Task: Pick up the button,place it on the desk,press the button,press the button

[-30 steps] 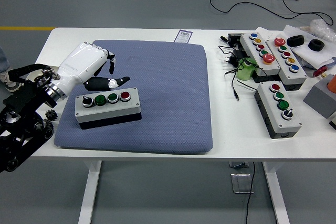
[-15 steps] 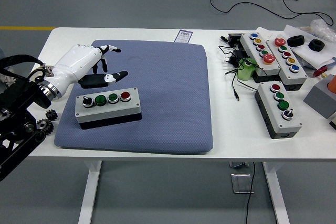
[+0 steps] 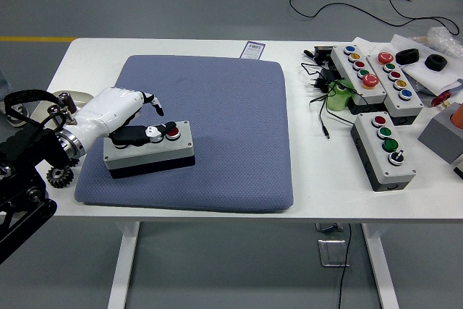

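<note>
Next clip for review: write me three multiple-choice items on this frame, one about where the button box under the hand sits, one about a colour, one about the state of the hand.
1. Where does the button box under the left hand lie?
A. on the blue-grey mat
B. on the bare table at the right
C. on the floor

2. What colour is the button still uncovered at the box's right end?
A. yellow
B. red
C. blue

3. What is the left hand doing?
A. resting off the table
B. lifting the box in the air
C. hovering above the box, thumb hiding buttons from view

Answers: 1 A, the box rests on the mat's left part. 2 B, the exposed cap is red. 3 C, the hand hides the left buttons from above and the box stays on the mat.
</note>
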Controlling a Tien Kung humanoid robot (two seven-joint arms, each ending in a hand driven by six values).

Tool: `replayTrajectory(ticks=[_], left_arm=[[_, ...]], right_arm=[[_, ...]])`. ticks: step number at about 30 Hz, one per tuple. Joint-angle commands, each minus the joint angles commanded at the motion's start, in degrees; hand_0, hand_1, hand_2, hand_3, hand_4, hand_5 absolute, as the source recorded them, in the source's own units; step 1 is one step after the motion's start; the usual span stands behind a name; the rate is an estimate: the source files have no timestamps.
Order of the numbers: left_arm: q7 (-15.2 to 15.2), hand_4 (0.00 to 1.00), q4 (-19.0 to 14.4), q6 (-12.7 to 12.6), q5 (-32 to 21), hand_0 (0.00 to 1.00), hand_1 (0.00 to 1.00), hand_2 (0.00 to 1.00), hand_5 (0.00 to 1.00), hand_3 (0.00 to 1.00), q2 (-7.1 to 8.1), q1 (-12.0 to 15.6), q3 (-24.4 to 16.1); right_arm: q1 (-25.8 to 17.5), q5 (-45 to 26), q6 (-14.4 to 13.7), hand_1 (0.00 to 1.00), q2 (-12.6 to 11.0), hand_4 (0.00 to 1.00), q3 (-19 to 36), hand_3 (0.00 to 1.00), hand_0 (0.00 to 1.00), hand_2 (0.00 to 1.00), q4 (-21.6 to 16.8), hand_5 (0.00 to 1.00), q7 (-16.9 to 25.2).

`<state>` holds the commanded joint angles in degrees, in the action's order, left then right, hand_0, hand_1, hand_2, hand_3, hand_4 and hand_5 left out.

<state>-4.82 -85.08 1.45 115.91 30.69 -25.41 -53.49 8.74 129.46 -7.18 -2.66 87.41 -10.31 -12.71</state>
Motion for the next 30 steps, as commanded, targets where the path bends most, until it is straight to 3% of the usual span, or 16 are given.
replayTrajectory(ticks=[13,21,30], left_arm=[[-0.97,0.746,0.22,2.02,0.18,0.002,0.002,0.002,0.998,0.611,0.01,0.40,2.01],[-2.13,0.744,1.35,4.85,1.38,0.002,0.002,0.002,0.998,0.606,-0.02,-0.01,3.35],[-2.35,0.737,1.03,3.71,1.39,0.002,0.002,0.002,0.998,0.603,0.02,0.04,2.65]], right_arm=[[-0.09,0.32,-0.02,0.658,0.16,0.310,0.29,0.624,0.673,0.674,0.00,0.173,0.05],[-0.23,0.45,-0.05,0.658,0.21,0.310,0.43,0.624,0.673,0.674,0.00,0.173,0.11],[-0.40,0.54,-0.02,0.658,0.23,0.310,0.69,0.624,0.673,0.674,0.00,0.173,0.11]])
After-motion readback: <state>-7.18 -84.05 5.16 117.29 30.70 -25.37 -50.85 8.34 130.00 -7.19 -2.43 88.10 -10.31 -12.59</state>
